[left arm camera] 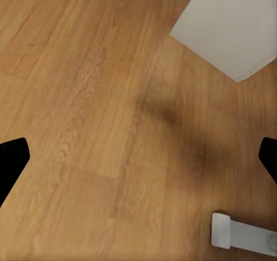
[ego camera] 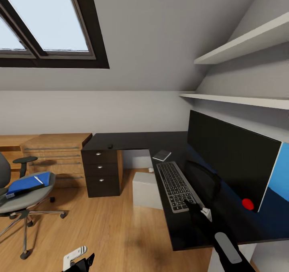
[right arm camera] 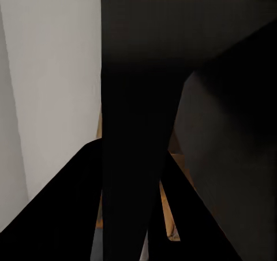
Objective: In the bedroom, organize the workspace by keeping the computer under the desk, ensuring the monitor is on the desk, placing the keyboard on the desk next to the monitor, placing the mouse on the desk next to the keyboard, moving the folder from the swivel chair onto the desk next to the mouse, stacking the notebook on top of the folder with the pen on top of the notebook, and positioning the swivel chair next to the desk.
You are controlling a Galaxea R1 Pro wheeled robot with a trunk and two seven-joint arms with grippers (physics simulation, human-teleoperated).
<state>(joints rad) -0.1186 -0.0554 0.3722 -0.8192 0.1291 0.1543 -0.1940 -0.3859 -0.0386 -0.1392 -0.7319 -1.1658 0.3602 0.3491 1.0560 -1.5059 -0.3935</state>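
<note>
The monitor (ego camera: 230, 165) stands on the black L-shaped desk (ego camera: 132, 140), and the grey keyboard (ego camera: 175, 185) lies in front of it. A notebook (ego camera: 162, 155) rests beyond the keyboard, with the small dark mouse (ego camera: 110, 146) on the desk's far wing. Under the desk sits the white computer (ego camera: 146, 189) (left arm camera: 228, 27). At left, the swivel chair (ego camera: 20, 201) carries the blue folder (ego camera: 30, 182), a thin white pen (ego camera: 39, 179) lying on it. My right gripper (ego camera: 196, 208) hovers at the keyboard's near end, its jaws too dark to read. Low over the floor, my left gripper (ego camera: 80, 260) (left arm camera: 138, 157) is open and empty.
A dark drawer unit (ego camera: 102, 171) supports the desk's far wing, and a wooden dresser (ego camera: 56, 153) stands beside it. Two white shelves (ego camera: 241, 99) hang above the monitor. Wooden floor (ego camera: 104, 224) stretches between the chair and the desk.
</note>
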